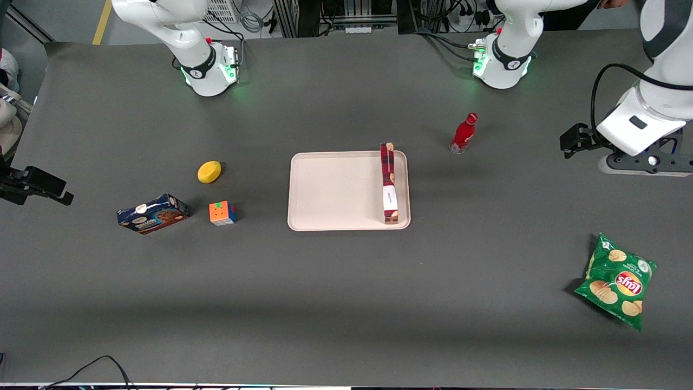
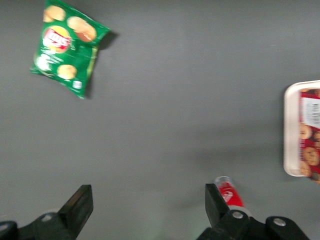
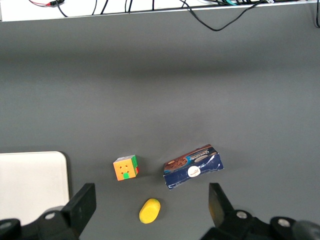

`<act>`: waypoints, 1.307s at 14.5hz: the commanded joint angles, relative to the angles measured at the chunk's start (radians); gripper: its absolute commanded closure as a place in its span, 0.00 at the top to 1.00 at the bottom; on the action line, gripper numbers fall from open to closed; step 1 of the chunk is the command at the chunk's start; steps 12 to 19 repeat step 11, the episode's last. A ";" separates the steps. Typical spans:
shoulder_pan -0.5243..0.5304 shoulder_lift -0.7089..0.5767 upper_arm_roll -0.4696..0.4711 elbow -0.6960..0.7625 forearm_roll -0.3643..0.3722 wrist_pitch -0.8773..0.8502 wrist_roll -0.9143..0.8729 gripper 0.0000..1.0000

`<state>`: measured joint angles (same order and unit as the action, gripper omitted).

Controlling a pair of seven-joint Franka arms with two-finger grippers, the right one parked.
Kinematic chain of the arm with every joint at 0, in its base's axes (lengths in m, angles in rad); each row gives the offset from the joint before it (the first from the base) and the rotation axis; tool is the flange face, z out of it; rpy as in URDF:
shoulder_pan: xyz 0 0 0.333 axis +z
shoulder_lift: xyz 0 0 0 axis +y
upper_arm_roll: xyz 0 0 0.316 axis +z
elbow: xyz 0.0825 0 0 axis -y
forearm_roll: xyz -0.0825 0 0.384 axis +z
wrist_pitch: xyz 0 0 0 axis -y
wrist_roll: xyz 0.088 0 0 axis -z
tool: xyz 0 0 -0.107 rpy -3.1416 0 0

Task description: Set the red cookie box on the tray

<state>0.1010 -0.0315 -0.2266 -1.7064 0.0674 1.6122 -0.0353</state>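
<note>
The red cookie box [image 1: 389, 183] lies on the tray [image 1: 335, 189], along the tray's edge toward the working arm's end of the table, standing on its long narrow side. The left wrist view catches the tray's rim [image 2: 289, 130] and part of the box [image 2: 311, 135]. My gripper [image 2: 148, 205] is open with nothing between its fingers. It hangs high above the table at the working arm's end, well away from the tray; in the front view its wrist body [image 1: 644, 146] and fingers show.
A small red bottle [image 1: 463, 133] stands upright between the tray and my arm. A green chip bag [image 1: 617, 280] lies nearer the front camera. Toward the parked arm's end lie a yellow lemon [image 1: 209, 171], a colour cube [image 1: 222, 213] and a dark-blue cookie box [image 1: 153, 213].
</note>
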 commanded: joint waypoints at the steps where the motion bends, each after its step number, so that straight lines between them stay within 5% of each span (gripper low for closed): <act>1: -0.068 -0.010 0.123 -0.019 -0.086 0.015 0.018 1.00; 19: -0.078 0.035 0.128 0.045 -0.077 0.008 0.018 1.00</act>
